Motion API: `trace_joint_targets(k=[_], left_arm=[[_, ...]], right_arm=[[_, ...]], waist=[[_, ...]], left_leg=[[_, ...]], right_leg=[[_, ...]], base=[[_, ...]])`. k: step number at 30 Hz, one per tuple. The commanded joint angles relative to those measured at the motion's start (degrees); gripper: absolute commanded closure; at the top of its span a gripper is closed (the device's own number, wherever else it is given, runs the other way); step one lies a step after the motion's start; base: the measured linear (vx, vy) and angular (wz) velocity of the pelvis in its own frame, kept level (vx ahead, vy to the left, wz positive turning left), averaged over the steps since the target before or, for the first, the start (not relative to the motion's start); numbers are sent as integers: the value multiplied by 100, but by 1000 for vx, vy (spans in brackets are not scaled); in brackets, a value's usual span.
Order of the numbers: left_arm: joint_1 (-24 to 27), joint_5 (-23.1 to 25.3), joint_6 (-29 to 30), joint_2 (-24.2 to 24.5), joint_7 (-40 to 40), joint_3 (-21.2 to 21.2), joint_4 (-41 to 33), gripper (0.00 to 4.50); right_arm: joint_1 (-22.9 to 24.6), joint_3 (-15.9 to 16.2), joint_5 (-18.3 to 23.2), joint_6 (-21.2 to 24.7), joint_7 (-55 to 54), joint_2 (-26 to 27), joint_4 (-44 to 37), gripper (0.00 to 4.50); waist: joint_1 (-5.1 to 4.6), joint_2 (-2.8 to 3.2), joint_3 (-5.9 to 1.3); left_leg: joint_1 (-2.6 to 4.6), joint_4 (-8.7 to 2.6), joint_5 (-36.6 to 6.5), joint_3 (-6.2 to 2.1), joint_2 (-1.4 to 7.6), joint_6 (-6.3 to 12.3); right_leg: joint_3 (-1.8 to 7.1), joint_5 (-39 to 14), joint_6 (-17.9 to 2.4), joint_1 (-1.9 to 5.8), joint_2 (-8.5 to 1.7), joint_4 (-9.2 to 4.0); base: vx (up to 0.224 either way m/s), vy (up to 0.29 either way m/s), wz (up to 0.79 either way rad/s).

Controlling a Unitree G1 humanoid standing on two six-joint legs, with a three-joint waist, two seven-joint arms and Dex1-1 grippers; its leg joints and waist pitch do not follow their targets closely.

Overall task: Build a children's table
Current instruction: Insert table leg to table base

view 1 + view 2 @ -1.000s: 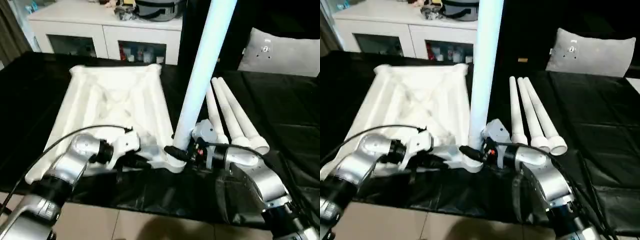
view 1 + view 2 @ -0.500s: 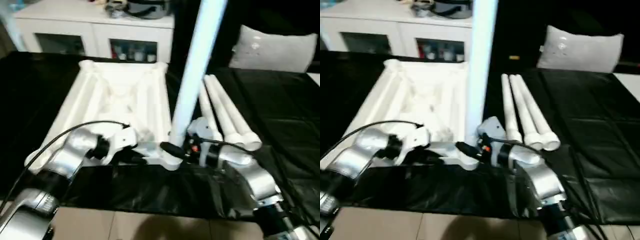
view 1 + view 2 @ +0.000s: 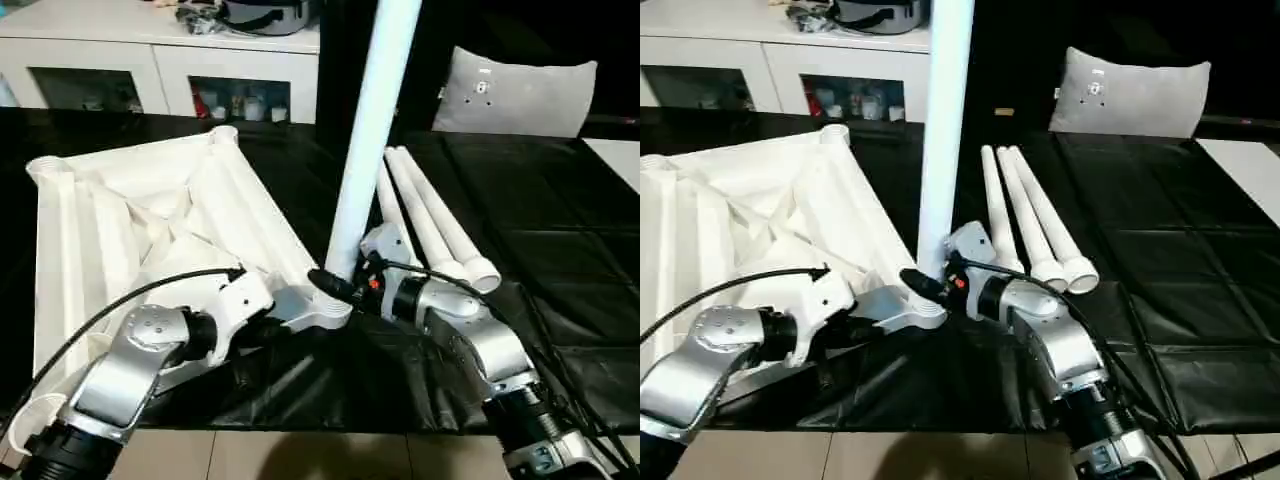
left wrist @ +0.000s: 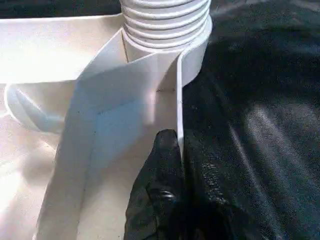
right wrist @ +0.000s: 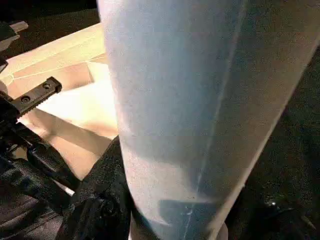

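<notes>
The white table top (image 3: 150, 230) is lying upside down on the black surface (image 3: 560, 260), and it is now turned so its far corner is swinging toward the left edge. The left pincer (image 4: 167, 165) is pinched shut on its rim. The right pincer (image 3: 345, 285) is closed around the standing leg (image 3: 365, 140) in the near corner socket (image 4: 165, 30). Three spare legs (image 3: 430, 225) are waiting beside it. The leg is probably being screwed in.
</notes>
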Motion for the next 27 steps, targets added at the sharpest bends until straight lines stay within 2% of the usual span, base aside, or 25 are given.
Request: trace_joint_targets(k=[1, 5, 10, 12, 13, 14, 15, 16, 17, 19, 21, 22, 24, 25, 26, 27], left_arm=[[-237, -14, -29, -8, 133, 84, -431, 450], [-252, 15, -81, -11, 215, 126, -423, 450], [-331, -17, -227, -8, 225, 108, -254, 450], [-358, -25, -295, 0, 240, 98, -180, 450], [-364, -26, -311, -3, 245, 100, -163, 450], [-382, -26, -378, -10, 248, 101, -103, 450], [-413, -25, -450, 5, 219, 87, -29, 450], [-413, -25, -450, 5, 219, 87, -29, 450], [-444, -41, -493, 23, 179, 86, 33, 450], [-478, -45, -547, 45, 145, 81, 109, 450], [-515, -40, -602, 64, 121, 73, 190, 450], [-545, -47, -625, 80, 92, 62, 242, 450], [-608, -52, -697, 102, 38, 45, 364, 450], [-629, -59, -732, 106, 21, 44, 421, 450], [-663, -54, -790, 117, -1, 32, 500, 450], [-689, -60, -821, 120, -18, 29, 562, 450]], right_arm=[[331, 279, -340, 443, -50, -71, 721, 259], [327, 302, -385, 400, -111, -34, 780, 259], [195, 110, -328, 265, -279, 122, 1044, 259], [154, 51, -283, 228, -285, 167, 1106, 203], [146, 40, -279, 221, -293, 173, 1118, 189], [121, 7, -256, 199, -296, 195, 1164, 187], [91, -36, -260, 143, -317, 213, 1218, 180], [91, -36, -260, 143, -317, 213, 1218, 169], [87, -78, -244, 98, -288, 217, 1226, 155], [93, -105, -226, 61, -256, 210, 1224, 146], [105, -111, -217, 25, -203, 186, 1215, 123], [142, -125, -209, -32, -161, 158, 1171, 111], [243, -192, -144, -104, -101, 98, 1009, 99], [280, -216, -124, -152, -73, 82, 954, 91], [344, -236, -112, -266, -17, 44, 864, 80], [413, -254, -98, -326, 24, 1, 761, 71]], waist=[[16, 83, -164], [8, 113, -169], [-28, 129, -163], [-51, 138, -160], [-62, 141, -148], [-65, 176, -142], [-73, 184, -153], [-102, 212, -151], [-94, 230, -144], [-69, 213, -156], [-49, 234, -155], [-25, 212, -166], [38, 237, -192], [56, 220, -212], [81, 248, -215], [92, 238, -214]], left_leg=[[70, -506, -2844, -212, 264, -87], [65, -529, -2934, -221, 267, -107], [80, -534, -3145, -242, 261, -134], [96, -527, -3278, -262, 253, -140], [120, -514, -3352, -265, 243, -131], [153, -506, -3426, -273, 241, -130], [168, -505, -3477, -287, 251, -138], [130, -554, -3590, -328, 277, -152], [76, -613, -3644, -360, 307, -184], [149, -556, -3571, -313, 270, -178], [142, -539, -3426, -298, 260, -143], [93, -555, -3221, -293, 278, -130], [112, -543, -2998, -253, 287, -115], [56, -550, -2755, -239, 292, -106], [39, -553, -2573, -215, 290, -81], [40, -550, -2517, -199, 288, -58]], right_leg=[[222, -3905, -374, 32, -444, -650], [211, -3708, -403, 41, -428, -648], [175, -3782, -402, 38, -436, -678], [127, -3918, -351, 42, -444, -711], [96, -4050, -303, 24, -445, -751], [64, -4102, -290, 14, -453, -794], [34, -4047, -299, 27, -458, -800], [-23, -3799, -335, 106, -448, -776], [0, -3543, -400, 153, -458, -713], [47, -3518, -507, 80, -481, -737], [67, -3577, -536, 85, -501, -752], [86, -3420, -592, 130, -504, -709], [135, -3143, -699, 112, -499, -686], [164, -2824, -787, 151, -497, -624], [176, -2598, -866, 160, -487, -597], [176, -2557, -858, 162, -478, -609]], base=[[0, 0, 0], [0, 0, 0], [0, 0, 0], [0, 0, 0], [0, 0, 0], [0, 0, 0], [0, 0, 0], [0, 0, 0], [0, 0, 0], [0, 0, 0], [0, 0, 0], [0, 0, 0], [0, 0, 0], [0, 0, 0], [0, 0, 0], [0, 0, 0]])
